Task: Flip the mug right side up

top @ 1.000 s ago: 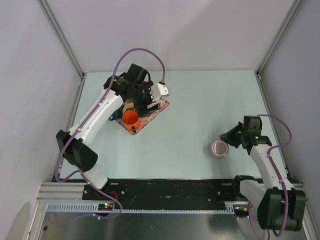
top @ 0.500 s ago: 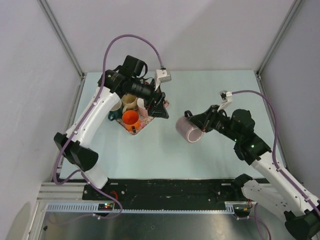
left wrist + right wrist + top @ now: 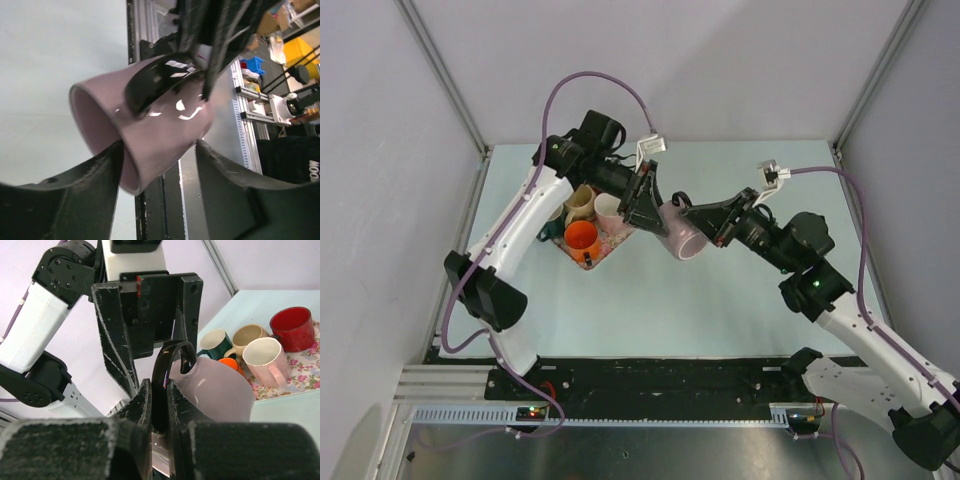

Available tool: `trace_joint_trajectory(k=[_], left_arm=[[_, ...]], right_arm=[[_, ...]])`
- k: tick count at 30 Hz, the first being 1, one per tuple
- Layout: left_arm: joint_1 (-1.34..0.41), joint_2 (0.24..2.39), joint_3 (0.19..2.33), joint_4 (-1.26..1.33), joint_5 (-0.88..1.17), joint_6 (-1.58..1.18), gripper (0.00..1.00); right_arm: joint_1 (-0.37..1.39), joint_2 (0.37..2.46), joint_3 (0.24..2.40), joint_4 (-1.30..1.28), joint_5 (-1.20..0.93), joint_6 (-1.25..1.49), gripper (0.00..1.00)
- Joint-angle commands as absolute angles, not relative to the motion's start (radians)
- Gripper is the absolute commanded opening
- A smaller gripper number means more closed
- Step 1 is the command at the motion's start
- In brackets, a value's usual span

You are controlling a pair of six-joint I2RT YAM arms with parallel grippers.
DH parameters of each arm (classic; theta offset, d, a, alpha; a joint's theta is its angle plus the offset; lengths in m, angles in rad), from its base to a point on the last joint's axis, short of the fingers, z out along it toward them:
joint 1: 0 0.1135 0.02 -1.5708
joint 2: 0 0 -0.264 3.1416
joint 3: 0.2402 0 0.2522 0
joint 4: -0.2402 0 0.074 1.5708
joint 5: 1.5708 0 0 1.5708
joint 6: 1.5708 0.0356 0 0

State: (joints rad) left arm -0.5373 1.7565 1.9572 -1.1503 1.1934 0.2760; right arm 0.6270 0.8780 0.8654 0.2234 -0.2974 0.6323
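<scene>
The pale purple mug (image 3: 682, 240) with a black handle (image 3: 167, 365) hangs in the air over the table, tilted on its side with its mouth toward the upper left. My right gripper (image 3: 688, 210) is shut on the handle, and in the right wrist view the gripper (image 3: 159, 390) pinches it between both fingers. My left gripper (image 3: 648, 207) is open, its fingers straddling the mug's body (image 3: 145, 125). In the left wrist view the gripper (image 3: 159, 150) has one finger at the rim side and one at the base side.
A floral tray (image 3: 628, 230) lies at the back left of the table. It holds an orange mug (image 3: 581, 237), a cream mug (image 3: 250, 335), a pink mug (image 3: 265, 357), a green mug (image 3: 215, 342) and a red mug (image 3: 292, 327). Both arms meet just right of the tray.
My right gripper lifted the mug off the table and carried it left and back toward the tray. My left gripper swung right from the tray and now straddles the mug.
</scene>
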Motion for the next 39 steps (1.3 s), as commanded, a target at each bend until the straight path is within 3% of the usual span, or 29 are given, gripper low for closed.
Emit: trace_joint_trajectory(k=[1,4,6,8,10,11,12,14,17,23,28,39], left_arm=[[-0.552,1.77,2.021,-1.145,1.347,0.227,0.53],[-0.552,1.787,2.036,-1.146,1.397,0.212,0.15],[-0.553,1.789,2.041,-1.146,1.355,0.214,0.04],[-0.551,1.787,2.042,-1.146,1.247,0.218,0.01],[-0.553,1.789,2.047,-1.144,1.065,0.23,0.0],[-0.556,1.795,2.055,-1.141,0.964,0.241,0.0],[-0.558,1.802,2.064,-1.14,0.829,0.259,0.0],[-0.561,1.831,2.096,-1.137,0.607,0.304,0.0],[-0.568,1.92,2.181,-1.137,0.301,0.39,0.0],[-0.576,2.116,2.372,-1.133,0.01,0.583,0.0],[-0.577,2.255,2.497,-1.114,-0.046,0.668,0.0],[-0.572,2.372,2.462,-1.107,-0.021,0.682,0.0]], right_arm=[[0.64,0.885,0.932,0.407,-0.301,0.652,0.0],[0.64,0.895,0.932,0.396,-0.289,0.642,0.0],[0.639,0.901,0.932,0.362,-0.268,0.631,0.0],[0.638,0.9,0.932,0.283,-0.21,0.614,0.04],[0.633,0.892,0.932,0.166,-0.105,0.591,0.45],[0.629,0.885,0.932,0.087,-0.023,0.582,0.72],[0.623,0.88,0.933,0.009,0.047,0.579,0.86],[0.603,0.865,0.932,-0.15,0.187,0.584,0.96],[0.574,0.84,0.932,-0.356,0.355,0.609,0.99],[0.554,0.824,0.926,-0.515,0.435,0.595,0.99],[0.549,0.856,0.92,-0.528,0.405,0.597,0.99],[0.549,0.92,0.92,-0.558,0.37,0.596,0.99]])
